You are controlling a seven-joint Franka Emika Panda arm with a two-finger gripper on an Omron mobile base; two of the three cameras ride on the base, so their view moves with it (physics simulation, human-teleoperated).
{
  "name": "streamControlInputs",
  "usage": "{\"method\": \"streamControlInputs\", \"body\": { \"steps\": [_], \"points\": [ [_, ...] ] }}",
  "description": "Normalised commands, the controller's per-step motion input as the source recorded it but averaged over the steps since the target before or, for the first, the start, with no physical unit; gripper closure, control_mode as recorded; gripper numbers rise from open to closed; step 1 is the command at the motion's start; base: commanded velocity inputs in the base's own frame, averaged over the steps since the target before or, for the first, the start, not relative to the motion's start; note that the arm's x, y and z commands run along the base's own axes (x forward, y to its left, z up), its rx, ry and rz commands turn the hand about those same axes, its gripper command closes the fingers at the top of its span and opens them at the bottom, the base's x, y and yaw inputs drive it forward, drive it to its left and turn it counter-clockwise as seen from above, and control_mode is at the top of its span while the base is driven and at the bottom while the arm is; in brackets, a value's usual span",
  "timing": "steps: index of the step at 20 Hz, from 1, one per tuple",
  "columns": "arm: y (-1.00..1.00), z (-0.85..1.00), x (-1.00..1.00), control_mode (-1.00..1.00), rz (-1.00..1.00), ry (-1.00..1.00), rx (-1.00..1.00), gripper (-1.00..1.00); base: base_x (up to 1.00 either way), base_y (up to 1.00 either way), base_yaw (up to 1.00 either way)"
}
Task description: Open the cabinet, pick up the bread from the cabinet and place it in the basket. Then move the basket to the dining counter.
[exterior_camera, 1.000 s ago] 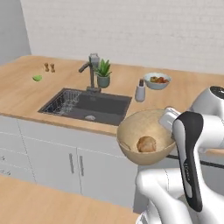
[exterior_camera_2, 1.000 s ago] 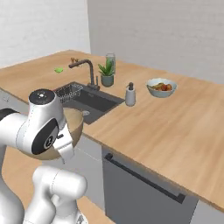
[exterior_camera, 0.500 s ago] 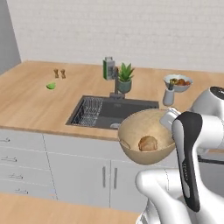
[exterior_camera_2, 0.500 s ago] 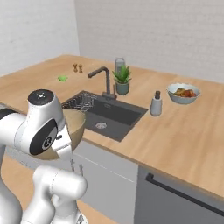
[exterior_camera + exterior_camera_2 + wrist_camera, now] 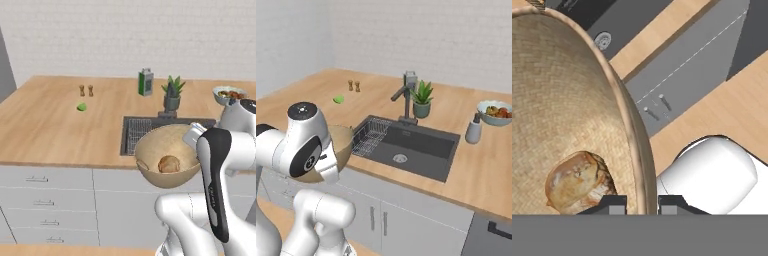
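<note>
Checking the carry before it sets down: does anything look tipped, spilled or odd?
Nothing stands out. The basket is held off the counter in front of the sink, its rim pinched by the shut tool. It sits roughly level, with the bread resting inside on its bottom. Nothing has spilled.

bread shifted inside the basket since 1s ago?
No. The bread lies at the bottom of the basket, as before; only the camera's backdrop slid as the base drove.

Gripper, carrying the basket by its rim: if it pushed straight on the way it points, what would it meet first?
Most likely the grey cabinet front below the counter edge; the gripper is shut on the basket rim, bread inside. Depth is unclear.
</note>
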Motion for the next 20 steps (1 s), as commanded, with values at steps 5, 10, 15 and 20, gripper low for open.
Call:
{"method": "streamControlInputs", "body": {
  "steps": [5,10,15,20],
  "points": [
    [0.00,0.00,0.00,1.00,0.00,0.00,0.00,1.00,0.73,1.00,-0.26],
    [0.00,0.00,0.00,1.00,0.00,0.00,0.00,1.00,0.63,0.97,-0.22],
    [0.00,0.00,0.00,1.00,0.00,0.00,0.00,1.00,0.30,0.83,-0.15],
    [0.00,0.00,0.00,1.00,0.00,0.00,0.00,1.00,0.53,0.42,-0.11]
  ]
}}
